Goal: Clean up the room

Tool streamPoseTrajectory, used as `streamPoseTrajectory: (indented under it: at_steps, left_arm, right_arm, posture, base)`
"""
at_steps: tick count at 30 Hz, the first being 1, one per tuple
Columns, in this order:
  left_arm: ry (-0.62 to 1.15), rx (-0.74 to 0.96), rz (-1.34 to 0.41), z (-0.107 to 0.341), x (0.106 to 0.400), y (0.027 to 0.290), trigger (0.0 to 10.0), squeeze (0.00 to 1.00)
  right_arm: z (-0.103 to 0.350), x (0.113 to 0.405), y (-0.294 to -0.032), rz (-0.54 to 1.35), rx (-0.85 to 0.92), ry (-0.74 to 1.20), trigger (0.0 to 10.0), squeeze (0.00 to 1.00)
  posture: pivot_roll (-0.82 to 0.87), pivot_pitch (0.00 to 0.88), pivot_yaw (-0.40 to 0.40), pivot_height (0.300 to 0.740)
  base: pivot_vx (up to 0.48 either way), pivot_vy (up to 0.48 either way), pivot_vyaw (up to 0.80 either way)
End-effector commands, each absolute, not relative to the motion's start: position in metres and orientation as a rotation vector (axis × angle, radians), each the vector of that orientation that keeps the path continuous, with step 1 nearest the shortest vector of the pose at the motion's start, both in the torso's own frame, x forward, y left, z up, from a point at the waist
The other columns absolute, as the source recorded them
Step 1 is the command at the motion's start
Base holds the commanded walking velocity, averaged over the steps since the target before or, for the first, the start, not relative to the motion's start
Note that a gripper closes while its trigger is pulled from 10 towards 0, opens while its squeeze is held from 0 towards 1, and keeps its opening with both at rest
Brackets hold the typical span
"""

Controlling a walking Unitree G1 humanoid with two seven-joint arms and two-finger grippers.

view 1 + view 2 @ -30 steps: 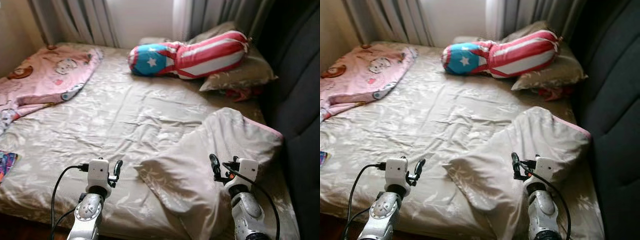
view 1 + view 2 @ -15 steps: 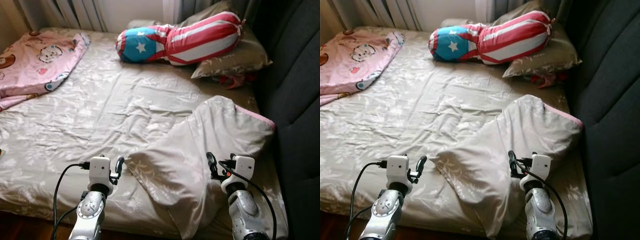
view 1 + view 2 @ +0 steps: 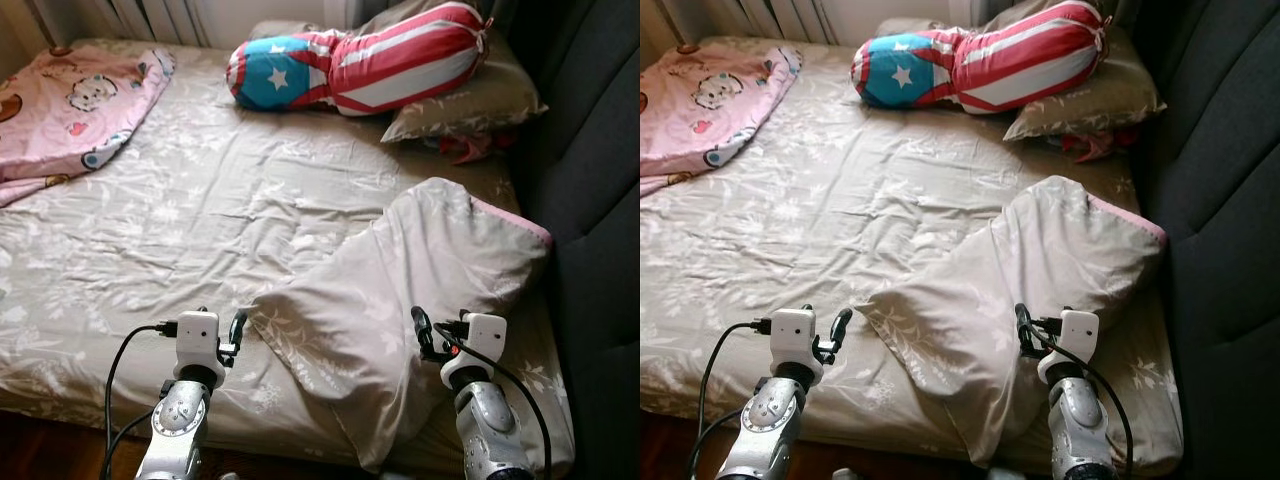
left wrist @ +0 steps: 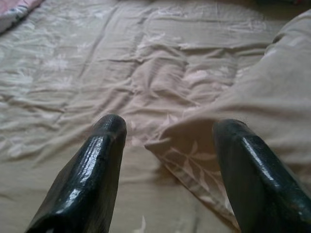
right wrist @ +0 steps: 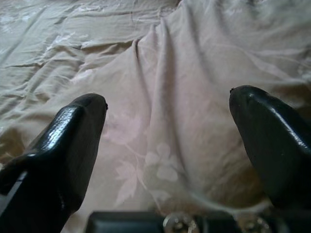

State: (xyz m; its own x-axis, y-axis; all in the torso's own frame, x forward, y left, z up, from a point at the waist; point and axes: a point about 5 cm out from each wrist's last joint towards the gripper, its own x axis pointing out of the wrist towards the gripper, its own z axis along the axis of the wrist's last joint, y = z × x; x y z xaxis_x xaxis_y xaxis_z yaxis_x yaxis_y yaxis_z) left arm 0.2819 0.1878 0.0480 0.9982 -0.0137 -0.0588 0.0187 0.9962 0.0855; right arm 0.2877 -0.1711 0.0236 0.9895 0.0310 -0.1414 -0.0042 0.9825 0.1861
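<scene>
A crumpled beige floral blanket (image 3: 420,270) with a pink edge lies on the near right of the bed (image 3: 180,210). My left gripper (image 3: 237,328) hovers open over the sheet, just left of the blanket's near corner (image 4: 194,155). My right gripper (image 3: 420,330) is open above the blanket's folds (image 5: 165,73), with nothing between its fingers. A pink cartoon blanket (image 3: 70,100) is bunched at the far left. A flag-patterned bolster (image 3: 360,70) rests against a beige pillow (image 3: 480,105) at the far end.
A dark grey padded wall (image 3: 600,200) runs along the bed's right side. Something red (image 3: 470,148) pokes out under the beige pillow. Dark wooden floor (image 3: 40,450) shows below the bed's near edge. Curtains hang behind the bed.
The whole view has shifted: the camera has come closer to the bed and tilted down. Both arms keep the same raised pose with fingers open.
</scene>
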Motion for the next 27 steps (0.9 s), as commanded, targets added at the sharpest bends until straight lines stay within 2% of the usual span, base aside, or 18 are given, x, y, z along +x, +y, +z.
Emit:
streamPoseTrajectory:
  at_steps: [1,27]
  left_arm:
    - [0.073,0.074,-0.009,0.0453,0.2789,0.1905,10.0,0.0]
    - [0.082,0.078,-0.036,0.0441,0.2769,0.1849,10.0,0.0]
  right_arm:
    - [0.0188,0.2823,-0.172,0.008,0.19,0.161,10.0,0.0]
    - [0.0169,0.2826,-0.1625,0.052,0.169,0.188,10.0,0.0]
  posture:
    - [-0.08,0.206,-0.025,0.662]
    - [-0.09,0.216,-0.026,0.653]
  base:
    - [0.0,0.0,0.0]
    - [0.0,0.0,0.0]
